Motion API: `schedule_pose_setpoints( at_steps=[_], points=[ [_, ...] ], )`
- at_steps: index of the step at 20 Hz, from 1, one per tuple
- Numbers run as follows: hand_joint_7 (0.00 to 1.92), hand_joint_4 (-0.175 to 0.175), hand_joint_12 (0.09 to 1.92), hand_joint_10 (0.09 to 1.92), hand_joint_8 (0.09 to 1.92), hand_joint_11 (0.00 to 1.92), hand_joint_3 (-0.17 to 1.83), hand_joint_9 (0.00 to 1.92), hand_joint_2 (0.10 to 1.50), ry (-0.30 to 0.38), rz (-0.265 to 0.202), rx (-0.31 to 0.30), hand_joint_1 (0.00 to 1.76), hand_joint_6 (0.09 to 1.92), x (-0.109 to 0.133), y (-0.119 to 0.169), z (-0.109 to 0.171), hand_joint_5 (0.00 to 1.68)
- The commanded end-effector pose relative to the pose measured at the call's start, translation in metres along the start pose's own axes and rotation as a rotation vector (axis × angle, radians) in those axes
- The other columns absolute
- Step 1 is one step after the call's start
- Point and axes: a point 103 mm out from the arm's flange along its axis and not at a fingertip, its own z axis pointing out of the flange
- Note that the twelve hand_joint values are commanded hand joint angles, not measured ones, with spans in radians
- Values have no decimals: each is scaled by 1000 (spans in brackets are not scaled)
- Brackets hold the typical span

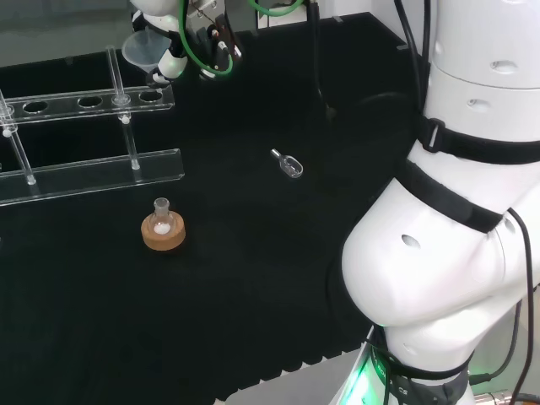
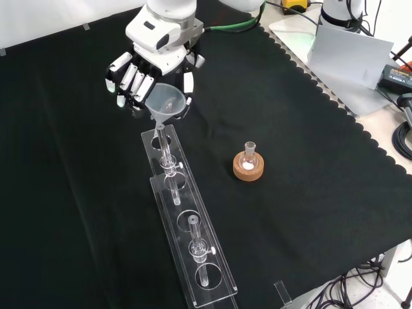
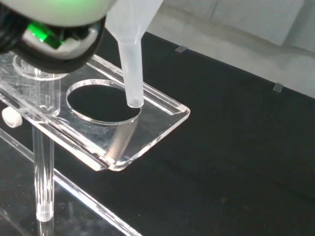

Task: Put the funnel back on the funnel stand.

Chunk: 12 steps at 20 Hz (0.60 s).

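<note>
While the hand (image 2: 151, 71) hangs over the far end of the funnel stand (image 2: 183, 219) in the front view, its fingers (image 2: 132, 80) are curled around the clear funnel (image 2: 166, 102) and grasp it at the cone. The thumb side and the other fingers close on the cone from two sides, and the funnel stays upright with the stem pointing down.

In the wrist view the stem of the funnel (image 3: 132, 73) ends just above the edge of the last round hole of the upper plate (image 3: 142, 123). The tip is at the rim of the hole, not in its middle; I cannot tell if it touches the plate. In the head view the funnel (image 1: 143, 51) is at the right end of the stand (image 1: 84, 105), with the hand (image 1: 181, 42) beside it.

The stand is of clear plastic, with two long plates on thin posts and several round holes in a row. The hole under the funnel is the one nearest to the end edge of the plate, so the plate's corner is close to the stem.

To the right of the stand in the front view, a small flask (image 2: 250, 154) sits on a cork ring (image 2: 248, 168), well apart from the hand. In the head view a small clear flask (image 1: 288, 164) lies on the black cloth of the bench (image 1: 253, 278), also well apart. The cloth around the stand's end is free on both sides.
</note>
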Motion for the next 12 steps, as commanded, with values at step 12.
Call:
schedule_pose_setpoints(
  at_steps=[12],
  points=[
    [1055, 27, 1406, 467, 492, 0, 550, 745, 534, 170, 91, 43, 933, 670, 14, 5, 6, 822]
  ],
)
